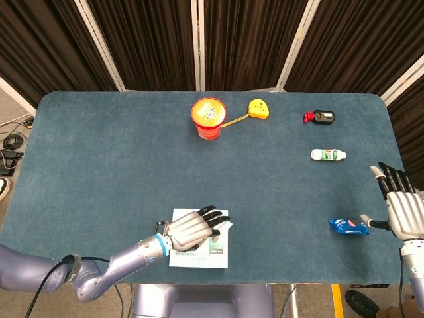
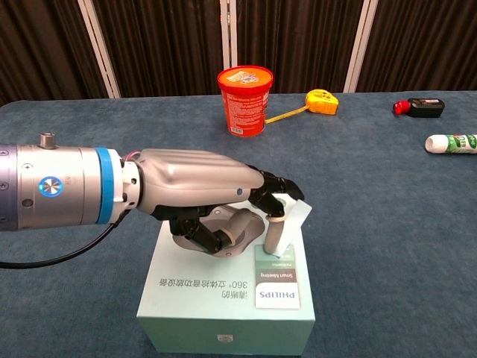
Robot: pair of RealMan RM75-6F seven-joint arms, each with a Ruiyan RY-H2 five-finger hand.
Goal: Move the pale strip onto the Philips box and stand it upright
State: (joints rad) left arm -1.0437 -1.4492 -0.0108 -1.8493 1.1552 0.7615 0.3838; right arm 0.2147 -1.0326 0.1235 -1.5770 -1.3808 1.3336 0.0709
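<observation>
Two hands showed over the blue-covered counter (image 1: 119, 165). The left hand (image 2: 201, 198) lay over the top of the Philips box (image 2: 223, 298), which sat at the near edge of the counter, and its fingertips (image 2: 276, 224) pinched the pale strip (image 2: 287, 231) against the box top. The strip stood on the box near its right side, leaning a little rather than fully upright, with its lower end just above the printed label. In the head view the same hand (image 1: 192, 228) covered much of the box (image 1: 215, 252), and the strip (image 1: 227, 225) peeked out beyond the fingers. The right hand (image 1: 404, 212) hung at the far right edge of the counter, fingers spread and holding nothing, with its thumb close to or touching a small blue object (image 1: 348, 226); which, I could not tell. Toward the back of the counter stood a red cup (image 2: 244, 101) with a yellow tape measure (image 2: 322, 101) just beside it, its tape running out toward the cup. Farther right lay a small black and red item (image 2: 419, 108) and a white and green tube (image 2: 451, 142), well apart from the box.
</observation>
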